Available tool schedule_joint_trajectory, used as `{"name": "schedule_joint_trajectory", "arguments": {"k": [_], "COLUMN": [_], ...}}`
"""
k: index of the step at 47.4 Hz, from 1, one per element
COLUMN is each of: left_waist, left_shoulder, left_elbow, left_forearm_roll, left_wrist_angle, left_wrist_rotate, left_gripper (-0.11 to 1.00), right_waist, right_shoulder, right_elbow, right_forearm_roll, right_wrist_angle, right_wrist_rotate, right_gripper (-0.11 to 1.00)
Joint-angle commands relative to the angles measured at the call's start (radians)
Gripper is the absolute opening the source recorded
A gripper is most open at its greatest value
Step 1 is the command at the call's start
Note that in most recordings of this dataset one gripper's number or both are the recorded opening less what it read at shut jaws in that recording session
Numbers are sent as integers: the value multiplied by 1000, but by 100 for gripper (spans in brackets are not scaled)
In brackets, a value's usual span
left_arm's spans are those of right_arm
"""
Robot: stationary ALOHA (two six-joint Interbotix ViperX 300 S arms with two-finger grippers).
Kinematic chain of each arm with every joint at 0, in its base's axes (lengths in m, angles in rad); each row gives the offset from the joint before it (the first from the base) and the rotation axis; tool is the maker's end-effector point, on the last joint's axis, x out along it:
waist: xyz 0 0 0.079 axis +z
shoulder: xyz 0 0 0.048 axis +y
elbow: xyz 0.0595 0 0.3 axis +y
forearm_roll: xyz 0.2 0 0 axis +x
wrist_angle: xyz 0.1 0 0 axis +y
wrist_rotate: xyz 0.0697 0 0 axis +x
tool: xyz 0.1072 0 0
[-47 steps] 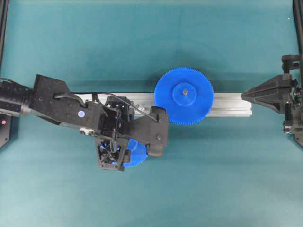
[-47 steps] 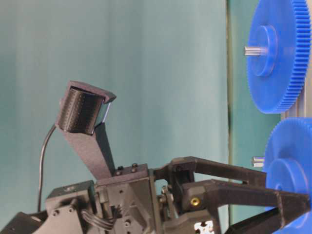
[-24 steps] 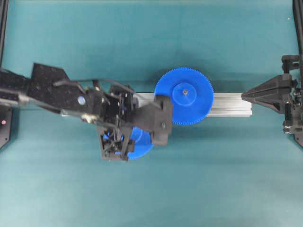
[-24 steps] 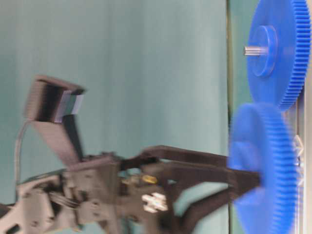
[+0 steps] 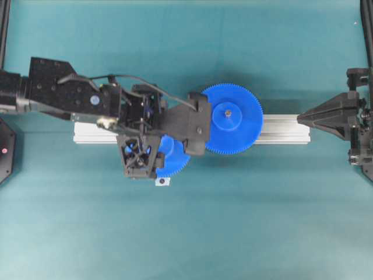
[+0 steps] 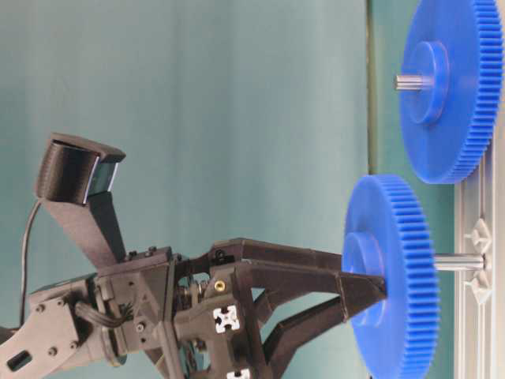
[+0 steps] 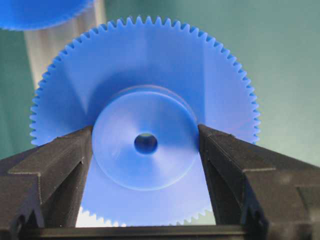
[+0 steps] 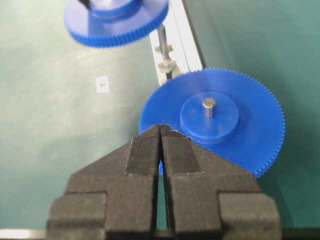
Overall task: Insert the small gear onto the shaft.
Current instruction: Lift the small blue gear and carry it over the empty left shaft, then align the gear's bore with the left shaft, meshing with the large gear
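Left gripper (image 7: 145, 145) fingers (image 7: 60, 160) clamp the small gear (image 7: 145, 125) by its raised hub, held above the rail (image 5: 280, 129), gear face level. The shaft (image 6: 458, 261) stands on the rail, tip just below the gear, not seated. Wider gear (image 5: 233, 119) sits beside on the rail. Right gripper (image 8: 160, 135) fingers pressed together, empty. Teal desk (image 5: 262, 221). No readable writing or labels.

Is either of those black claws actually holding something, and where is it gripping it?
Yes. The left gripper holds the small gear by its raised round hub, one finger on each side. The right gripper is shut and holds nothing.
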Motion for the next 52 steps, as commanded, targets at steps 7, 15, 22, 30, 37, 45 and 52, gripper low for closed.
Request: {"name": "schedule_joint_trajectory", "arguments": {"k": [7,15,22,30,37,45,52], "left_waist": [21,21,29,43,52,57,66], "left_shoulder": [-48,-43,-38,-28,-20,-12,2], "left_elbow": [-28,-23,-23,-18,-6,0,0], "left_forearm_roll": [3,3,6,3,3,6,3], "left_wrist_angle": [-3,-2,-8,-9,-18,-32,-37], "left_wrist_rotate": [6,14,15,20,28,46,51], "left_gripper": [75,75,75,75,75,75,75], "right_waist": [-3,-2,-2,-3,-3,-2,-2], "right_shoulder": [-8,-15,-17,-17,-17,-17,-17], "right_elbow": [-9,-6,-6,-6,-6,-8,-8], "right_forearm_roll": [0,0,0,0,0,0,0], "right_wrist_angle": [-8,-8,-8,-9,-8,-9,-8], "right_wrist_rotate": [9,9,9,9,9,11,11], "right_gripper": [4,4,4,4,4,4,4]}}
